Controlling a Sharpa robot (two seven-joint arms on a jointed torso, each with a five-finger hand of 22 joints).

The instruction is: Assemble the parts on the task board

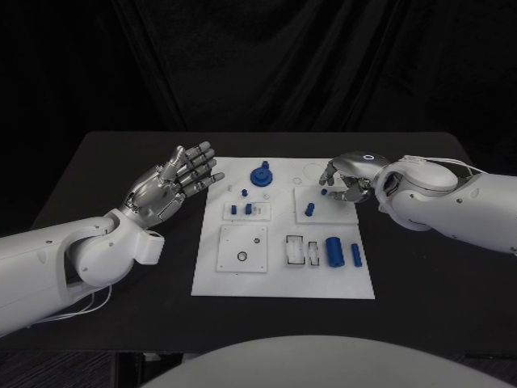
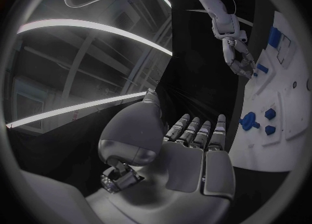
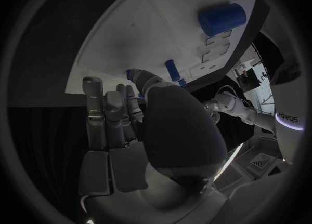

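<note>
Your left hand point(image 1: 174, 181) hovers spread and empty beside the task board point(image 1: 284, 283), clear of the blue parts point(image 1: 261, 175). Your right hand point(image 1: 345, 181) curls over the board's far right corner; whether it holds anything, you cannot tell.

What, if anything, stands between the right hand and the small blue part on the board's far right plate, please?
Nothing visible: the right hand hovers at the small blue part on the board, with bare plate between them.

Head camera looks down from above the table's near edge; each wrist camera sits close behind its own hand, all three sharing the board point(image 1: 282, 242) point(image 2: 286, 104) point(image 3: 150, 31).
</note>
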